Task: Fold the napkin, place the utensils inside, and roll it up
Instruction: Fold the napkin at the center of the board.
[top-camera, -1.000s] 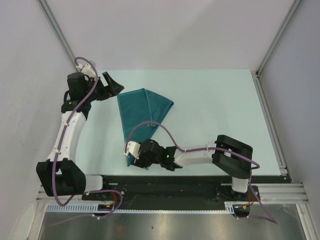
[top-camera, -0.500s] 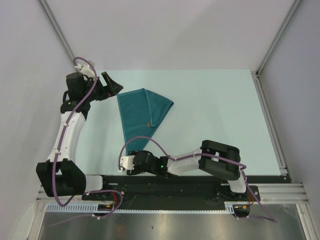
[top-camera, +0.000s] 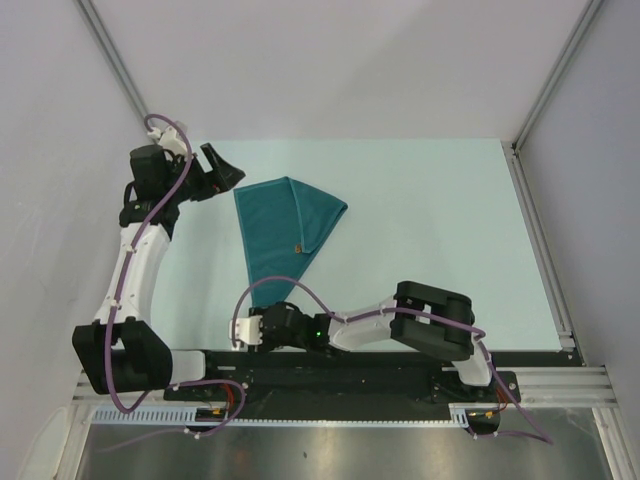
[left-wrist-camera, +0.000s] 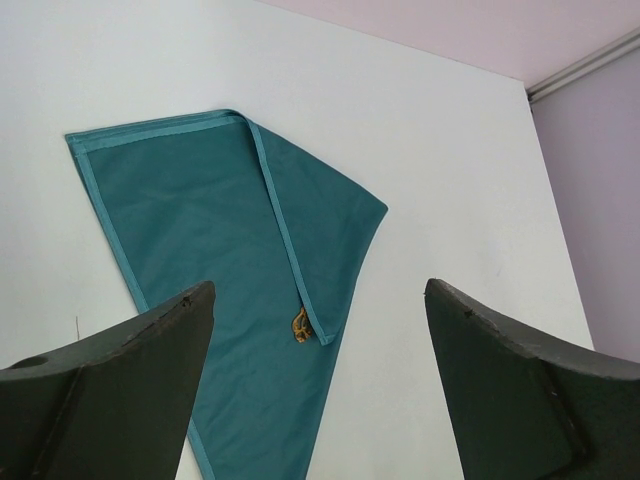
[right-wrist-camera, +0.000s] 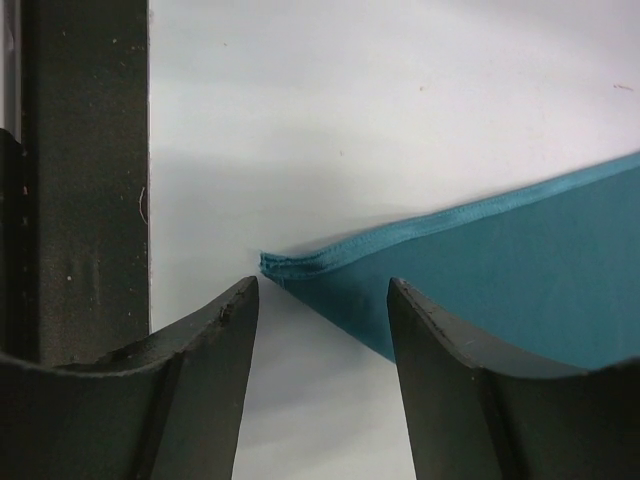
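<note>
Napkin (top-camera: 285, 225) first: it lies on the counter (top-camera: 430, 220) folded into a long wedge, and its narrow hemmed corner ends just ahead of the right hand (right-wrist-camera: 322, 285), closer to that hand's left finger than to its right. That hand sits low with its fingers parted and nothing between them. The left hand (left-wrist-camera: 320, 290) is spread wide too and empty, hanging past the wedge's broad end with the cloth laid out in front of it. Of the fork (left-wrist-camera: 300, 325) I can see only a gold tip poking from under the folded flap, well ahead of the right hand, around the middle of the cloth. The worry, I'd say, is the pinch: the corner is thin and flat on the counter, so the fingers could close beside it, or catch one layer only and peel the fold open. A tug from this end might also drag the whole wedge and let the fork slide out. The dark rail (right-wrist-camera: 85, 180) runs right beside the right hand's left finger, and a sideways move could knock into it.
</note>
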